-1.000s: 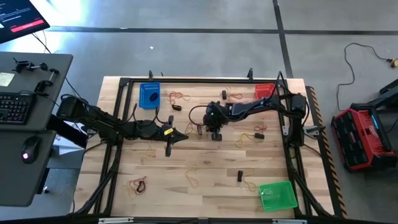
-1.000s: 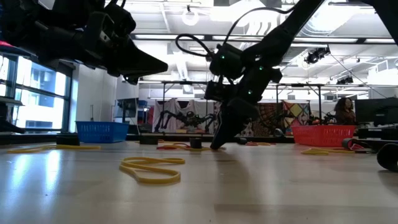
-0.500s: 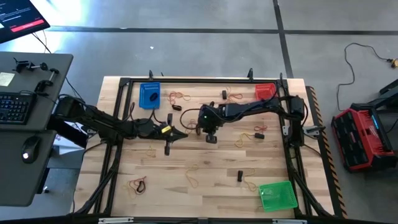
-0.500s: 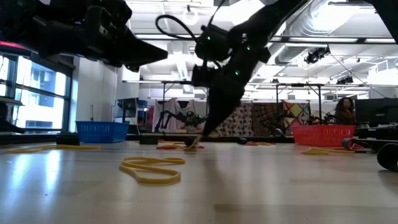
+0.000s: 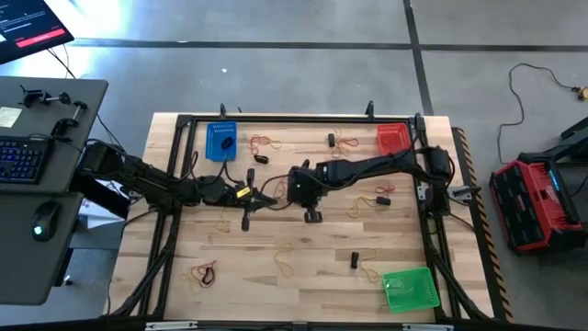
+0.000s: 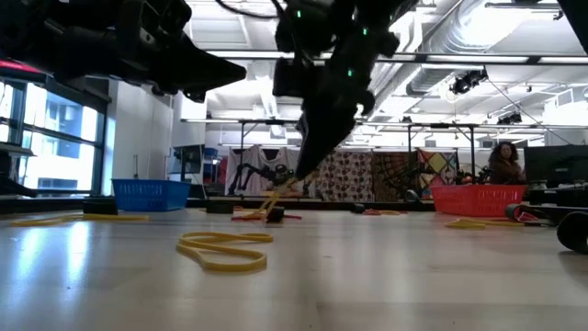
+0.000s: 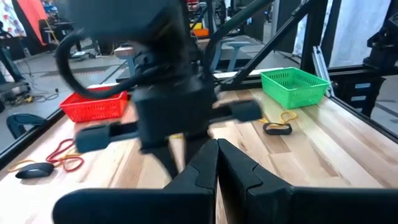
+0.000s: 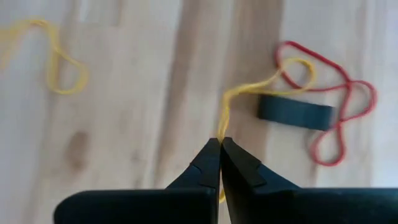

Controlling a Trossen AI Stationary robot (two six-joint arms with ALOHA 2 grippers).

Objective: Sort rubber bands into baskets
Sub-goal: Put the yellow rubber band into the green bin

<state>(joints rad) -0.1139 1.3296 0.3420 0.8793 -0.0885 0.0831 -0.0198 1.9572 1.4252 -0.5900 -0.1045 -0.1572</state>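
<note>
My right gripper [image 8: 220,142] hangs over the middle of the table [image 5: 292,195], shut on a yellow rubber band [image 8: 249,87]. Under it on the wood lie a red rubber band [image 8: 348,118] and a black rubber band [image 8: 295,112]. My left gripper [image 7: 217,149] hovers just to the left of it [image 5: 272,200], shut on nothing. The blue basket [image 5: 220,142] stands at the far left, the red basket [image 5: 392,136] at the far right, and the green basket [image 5: 411,288] at the near right. My right gripper pinches one end of the yellow band [image 8: 222,127] at the free ends of its two fingers. The fingers come steeply from above. The band slants down from the tips [image 6: 285,191], drawn out long. Its far loop [image 8: 298,71] lies across the red band on the table.
More bands are scattered over the wood: a yellow one [image 8: 59,62] close by, another yellow one at the front of the low view [image 6: 223,250], a red and black pair [image 5: 204,272] near left, a black one [image 5: 354,260] near right. A black frame rail [image 5: 276,118] edges the table.
My right gripper has risen from the tabletop and gone toward the table's left edge, closer to my left gripper. One end of the yellow band has come up off the wood with it, while the band's other end has stayed on the table.
</note>
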